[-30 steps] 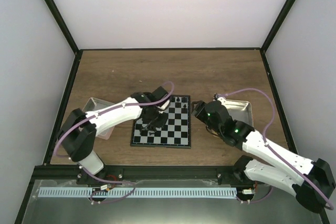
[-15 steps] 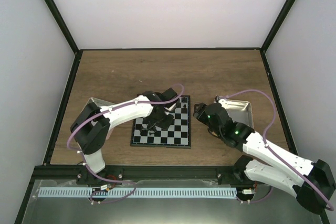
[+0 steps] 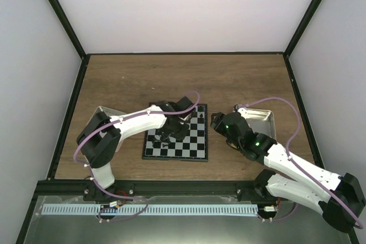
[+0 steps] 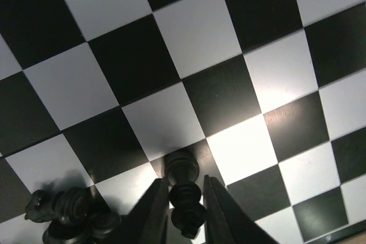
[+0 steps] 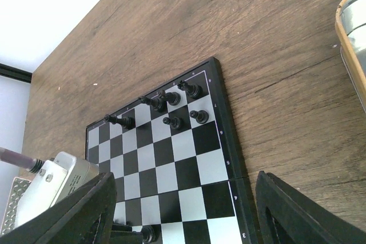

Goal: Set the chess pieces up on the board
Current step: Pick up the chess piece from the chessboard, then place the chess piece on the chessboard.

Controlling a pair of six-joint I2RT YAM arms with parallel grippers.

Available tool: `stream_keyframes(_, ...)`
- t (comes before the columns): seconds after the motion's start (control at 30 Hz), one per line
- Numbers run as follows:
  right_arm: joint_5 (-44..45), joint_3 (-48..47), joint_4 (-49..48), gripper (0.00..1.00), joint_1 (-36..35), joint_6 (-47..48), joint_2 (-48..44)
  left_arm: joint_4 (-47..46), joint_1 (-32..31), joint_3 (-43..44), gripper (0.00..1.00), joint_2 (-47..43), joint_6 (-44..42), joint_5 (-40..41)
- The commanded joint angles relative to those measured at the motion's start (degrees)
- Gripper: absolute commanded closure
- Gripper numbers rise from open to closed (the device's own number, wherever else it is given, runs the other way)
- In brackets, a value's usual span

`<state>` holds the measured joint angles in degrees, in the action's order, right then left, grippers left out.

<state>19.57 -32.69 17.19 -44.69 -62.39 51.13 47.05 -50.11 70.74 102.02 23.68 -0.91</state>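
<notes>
The board [image 3: 191,141] lies mid-table, between the arms. My left gripper [image 3: 171,132] is low over its middle. In the left wrist view my left gripper [image 4: 184,212] is shut on a black chess piece [image 4: 184,198]. The base of this piece rests on a dark square of the board [image 4: 200,32]. Other black pieces [image 4: 68,212] stand just left of it. My right gripper [image 3: 216,123] hangs beside the board's right edge, open and empty [image 5: 186,221]. Several black pieces [image 5: 171,96] stand at the far corner of the board [image 5: 183,164]. No cream-white pieces are in view.
A tray [image 3: 102,114] lies left of the board, partly under the left arm. Another tray [image 3: 262,119] lies behind the right arm, and its rim [image 5: 350,32] also shows in the right wrist view. Bare wooden table [image 3: 183,78] stretches behind the board. Walls enclose the table.
Over the last second my left arm lowered its gripper a little over the board. My right arm has barely moved.
</notes>
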Motion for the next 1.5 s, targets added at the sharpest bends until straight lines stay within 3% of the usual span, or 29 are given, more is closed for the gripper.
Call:
stream_keyframes(0.0, 2.1, -0.1, -0.1, 0.31, 0.4, 0.4, 0.0, -3.2, -0.2, -0.5, 0.86, -0.8, 0.9, 1.5)
stream_keyframes(0.23, 3.3, -0.4, 0.4, 0.32, 0.4, 0.5, -0.5, -4.0, 0.3, 1.9, 0.93, -1.7, 1.4, 6.8)
stream_keyframes(0.87, 4.8, 0.3, 1.7, 0.31, 0.4, -0.2, -2.8, 0.1, 8.7, 20.9, 0.93, 12.3, -0.2, 9.6)
stream_keyframes(1.47, 4.6, 0.6, 1.1, 0.31, 0.4, 0.0, -2.1, 1.8, 10.0, 27.3, 0.88, 18.9, -1.8, 9.8)
